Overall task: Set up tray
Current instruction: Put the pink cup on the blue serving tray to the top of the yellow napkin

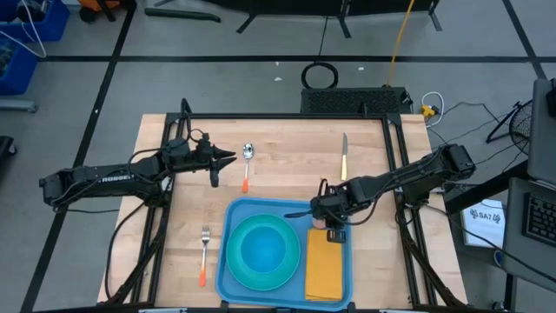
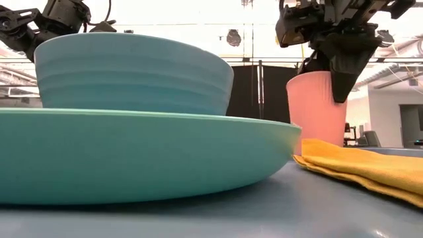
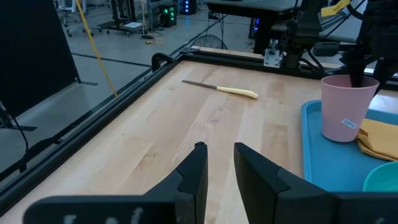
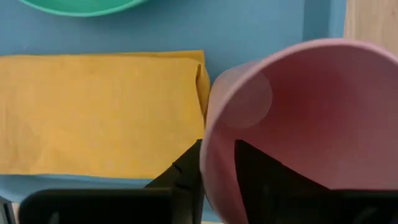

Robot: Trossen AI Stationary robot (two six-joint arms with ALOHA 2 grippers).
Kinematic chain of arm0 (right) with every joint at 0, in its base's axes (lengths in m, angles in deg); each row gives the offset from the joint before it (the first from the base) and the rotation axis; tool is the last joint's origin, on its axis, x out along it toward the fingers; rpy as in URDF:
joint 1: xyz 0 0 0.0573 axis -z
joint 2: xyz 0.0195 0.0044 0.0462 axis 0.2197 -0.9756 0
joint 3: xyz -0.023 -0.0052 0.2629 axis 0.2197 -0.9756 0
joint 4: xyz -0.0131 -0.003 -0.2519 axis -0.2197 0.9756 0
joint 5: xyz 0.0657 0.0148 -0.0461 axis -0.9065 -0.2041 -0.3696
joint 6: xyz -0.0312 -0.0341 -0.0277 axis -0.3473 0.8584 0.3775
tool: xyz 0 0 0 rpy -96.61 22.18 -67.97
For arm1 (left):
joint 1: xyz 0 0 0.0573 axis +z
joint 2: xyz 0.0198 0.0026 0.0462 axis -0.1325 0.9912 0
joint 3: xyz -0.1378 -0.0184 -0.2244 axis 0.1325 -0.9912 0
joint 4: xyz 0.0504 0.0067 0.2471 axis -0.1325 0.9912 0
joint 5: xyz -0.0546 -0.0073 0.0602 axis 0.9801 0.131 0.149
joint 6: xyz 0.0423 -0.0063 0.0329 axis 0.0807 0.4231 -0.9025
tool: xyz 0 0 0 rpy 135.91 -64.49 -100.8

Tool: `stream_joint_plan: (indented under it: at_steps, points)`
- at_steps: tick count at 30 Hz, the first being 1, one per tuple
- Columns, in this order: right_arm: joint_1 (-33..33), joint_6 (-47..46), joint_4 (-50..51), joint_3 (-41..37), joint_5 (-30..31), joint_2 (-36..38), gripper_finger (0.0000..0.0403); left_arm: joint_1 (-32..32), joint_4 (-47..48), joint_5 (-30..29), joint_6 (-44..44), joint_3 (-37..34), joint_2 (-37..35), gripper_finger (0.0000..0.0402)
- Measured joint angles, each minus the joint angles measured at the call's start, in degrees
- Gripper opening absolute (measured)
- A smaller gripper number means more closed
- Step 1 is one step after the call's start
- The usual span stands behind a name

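While the blue tray [image 1: 231, 280] lies at the lower centre of the high view, on the near part of the wooden table [image 1: 287, 165], the right gripper [image 1: 328, 217] hangs over the tray's upper right corner with its fingers opening around the rim of a pink cup [image 2: 316, 109]. One finger [image 4: 183, 177] sits outside the cup wall and the other inside (the right wrist view shows this plainly), so the cup's rim is between them but not pinched. In the low view the cup stands upright at the right of the frame, just behind the orange-yellow napkin [image 2: 360, 166], and whether its base rests on the tray cannot be told.

On the tray a turquoise plate [image 1: 261, 252] fills the left and middle, with a turquoise bowl [image 2: 132, 74] standing on it; the napkin lies flat along the tray's right side, just beside the plate.

At the upper left of the high view the left gripper [image 1: 222, 160] hovers over bare wood, well apart from the tray, its fingers a little apart and holding nothing.

Near it a spoon [image 1: 248, 165] with an orange handle lies on the table. A fork [image 1: 204, 254] with an orange handle lies just left of the tray, and a knife [image 1: 344, 156] lies above the tray toward the upper right.
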Motion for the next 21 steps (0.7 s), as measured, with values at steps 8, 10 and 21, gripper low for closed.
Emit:
stream_joint_plan:
  at_steps: [8,10,21]
  points:
    - [0.28,-0.43,-2.14,0.01,0.10,0.00,0.0099,0.00,0.02,0.05,0.00,0.00,0.00,0.0081]
    - [0.28,-0.45,-2.74,0.02,0.10,0.00,0.0103,0.00,0.02,0.06,0.00,0.00,0.00,0.0081]
    - [0.26,-3.39,-3.44,0.00,0.02,0.02,0.0135,0.00,0.02,0.04,-0.04,0.00,0.00,0.0081]
